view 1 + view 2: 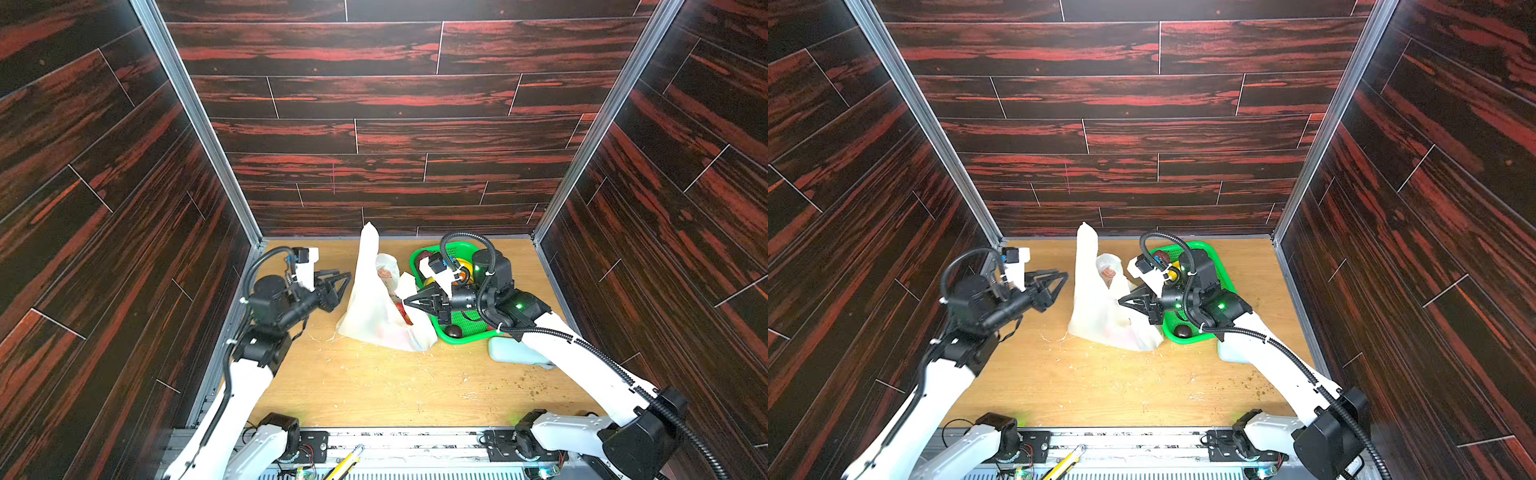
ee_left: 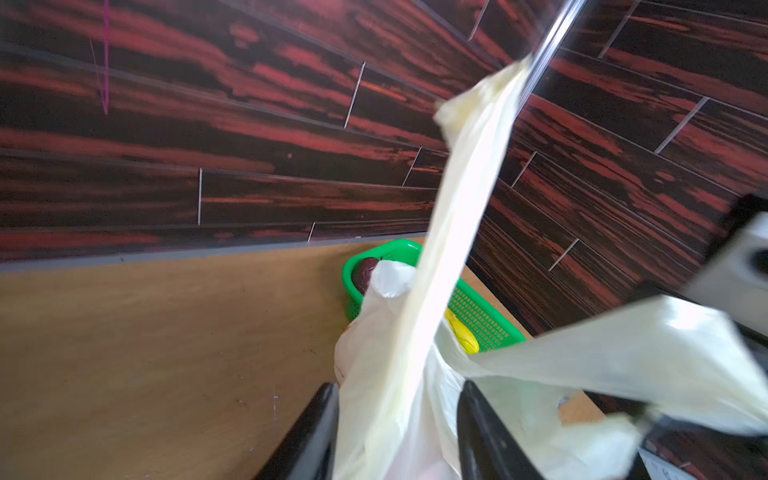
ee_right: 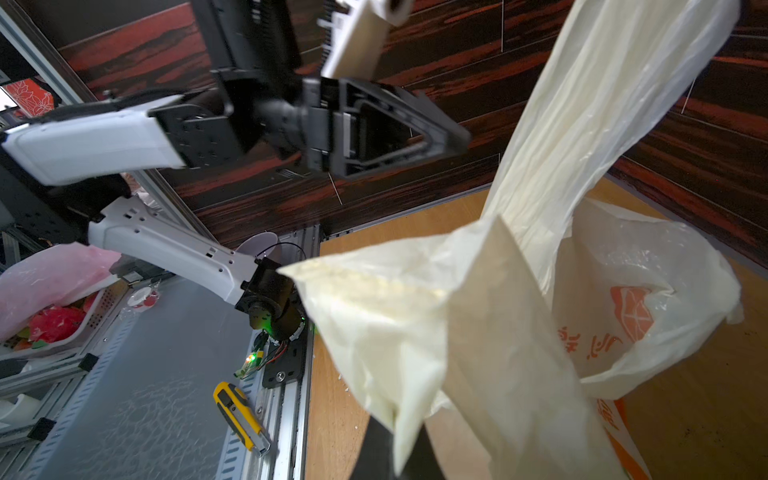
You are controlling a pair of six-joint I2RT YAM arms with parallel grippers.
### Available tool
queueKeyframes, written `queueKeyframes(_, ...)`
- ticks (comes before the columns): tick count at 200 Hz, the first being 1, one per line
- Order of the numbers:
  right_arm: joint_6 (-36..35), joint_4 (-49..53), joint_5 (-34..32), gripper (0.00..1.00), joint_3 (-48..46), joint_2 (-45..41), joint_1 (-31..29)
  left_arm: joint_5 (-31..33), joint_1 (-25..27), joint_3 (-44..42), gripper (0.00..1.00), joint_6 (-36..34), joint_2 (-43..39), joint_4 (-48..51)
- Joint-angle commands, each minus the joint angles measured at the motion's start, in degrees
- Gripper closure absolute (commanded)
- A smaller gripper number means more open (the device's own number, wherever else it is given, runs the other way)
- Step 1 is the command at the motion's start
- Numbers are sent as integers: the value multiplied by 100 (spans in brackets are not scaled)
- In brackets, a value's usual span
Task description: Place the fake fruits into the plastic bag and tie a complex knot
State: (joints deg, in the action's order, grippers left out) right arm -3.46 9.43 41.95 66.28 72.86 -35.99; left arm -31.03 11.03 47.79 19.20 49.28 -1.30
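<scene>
While the plastic bag is standing on the counter just beside the green basket, its free handle poking upright, the right pincer is clamping tight on the other handle, seemingly readying the tie, and the left pincer is hovering alongside, jaws parted midway, holding nothing.

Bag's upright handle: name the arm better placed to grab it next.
Left. The left tool is open right beside that handle, while the right tool is shut on another part of the bag.
</scene>
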Motion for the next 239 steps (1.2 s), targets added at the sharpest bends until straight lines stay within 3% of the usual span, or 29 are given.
queueKeyframes(1,18,24,35,96,165,88,-12,-715,-13,66,48,-86,-462,108)
queueKeyframes(30,42,7,24,96,139,80,-20,-1224,316,143,40,256,-753,-366)
queueKeyframes(62,74,-20,23,96,96,64,-17,-839,1254,492,32,131,-263,-603)
queueKeyframes(96,100,-20,13,96,105,47,-16,-620,1861,842,28,97,620,-984)
queueKeyframes(164,128,-53,-64,96,109,42,-18,94,2523,1027,27,-609,1228,-733)
queueKeyframes(196,116,-23,-81,96,122,51,-22,164,2597,1102,41,-759,1377,-723)
queueKeyframes(223,75,74,-141,95,131,28,-14,127,2599,1226,62,-792,1496,-684)
queueKeyframes(239,33,145,-176,90,128,-29,-11,131,2598,1344,75,-900,1532,-523)
